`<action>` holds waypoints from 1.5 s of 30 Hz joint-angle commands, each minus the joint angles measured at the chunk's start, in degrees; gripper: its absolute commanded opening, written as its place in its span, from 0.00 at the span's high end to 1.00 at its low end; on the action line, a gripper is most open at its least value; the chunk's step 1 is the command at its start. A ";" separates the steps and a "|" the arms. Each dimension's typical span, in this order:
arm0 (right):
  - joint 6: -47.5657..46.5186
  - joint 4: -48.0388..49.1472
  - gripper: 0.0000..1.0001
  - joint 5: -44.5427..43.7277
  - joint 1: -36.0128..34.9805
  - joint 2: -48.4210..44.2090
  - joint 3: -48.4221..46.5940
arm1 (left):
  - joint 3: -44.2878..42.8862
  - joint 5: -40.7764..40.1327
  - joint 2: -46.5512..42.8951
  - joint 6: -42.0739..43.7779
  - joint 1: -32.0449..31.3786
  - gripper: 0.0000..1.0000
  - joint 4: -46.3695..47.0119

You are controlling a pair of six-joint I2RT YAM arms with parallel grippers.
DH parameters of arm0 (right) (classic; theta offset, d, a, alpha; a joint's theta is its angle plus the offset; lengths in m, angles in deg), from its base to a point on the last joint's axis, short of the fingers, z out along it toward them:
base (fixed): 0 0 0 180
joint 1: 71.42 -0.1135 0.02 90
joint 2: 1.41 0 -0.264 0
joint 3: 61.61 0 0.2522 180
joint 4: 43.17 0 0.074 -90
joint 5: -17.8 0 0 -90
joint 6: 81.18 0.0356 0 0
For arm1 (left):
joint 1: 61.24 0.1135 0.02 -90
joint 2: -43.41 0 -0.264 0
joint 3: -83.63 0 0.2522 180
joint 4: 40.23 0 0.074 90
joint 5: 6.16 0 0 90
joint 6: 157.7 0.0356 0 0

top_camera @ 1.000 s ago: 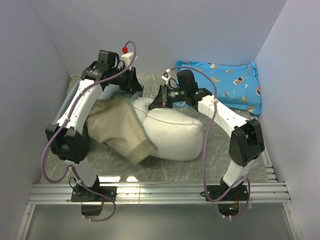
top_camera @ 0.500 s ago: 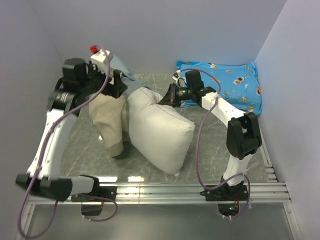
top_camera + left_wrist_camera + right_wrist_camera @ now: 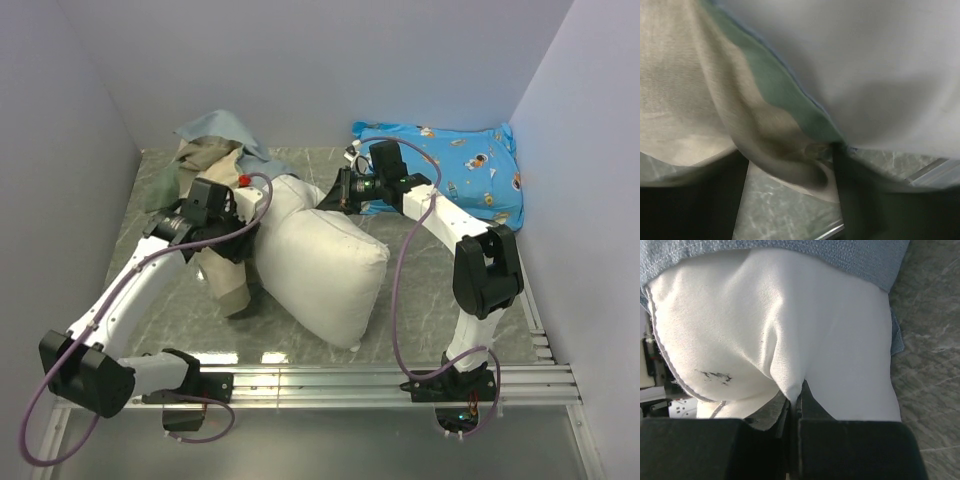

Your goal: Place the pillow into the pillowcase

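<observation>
The white pillow lies tilted mid-table, its far-left end inside the pillowcase. The pillowcase's tan and olive fabric hangs down the pillow's left side, with more heaped at the back left. My left gripper sits low at the pillow's left. In the left wrist view this left gripper is open, with a tan fold of pillowcase drooping above the gap and the pillow to the right. My right gripper is shut on the pillow's far end. The right wrist view shows the right gripper pinching a white fold of pillow below the grey-blue pillowcase.
A bright blue cartoon-print cushion leans in the back right corner, just behind my right arm. Grey walls close in the left, back and right. An aluminium rail runs along the near edge.
My left gripper has opened and let go of the pillowcase, then dropped from high at the back left to low beside the pillow. The pillow has swung upright-diagonal. The right gripper keeps its grip.
</observation>
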 commanded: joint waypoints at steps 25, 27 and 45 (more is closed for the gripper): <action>0.68 3.78 1.00 -2.78 -1.14 -0.32 4.14 | -41.63 33.94 34.34 -17.86 -9.49 1.00 14.27; -3.89 -1.38 0.79 -3.56 -0.70 1.61 0.56 | -42.33 31.58 36.89 -18.12 -6.33 1.00 15.43; -39.42 -42.10 0.02 -10.72 28.81 4.80 -30.79 | -39.26 27.17 37.77 -20.05 3.79 1.00 22.03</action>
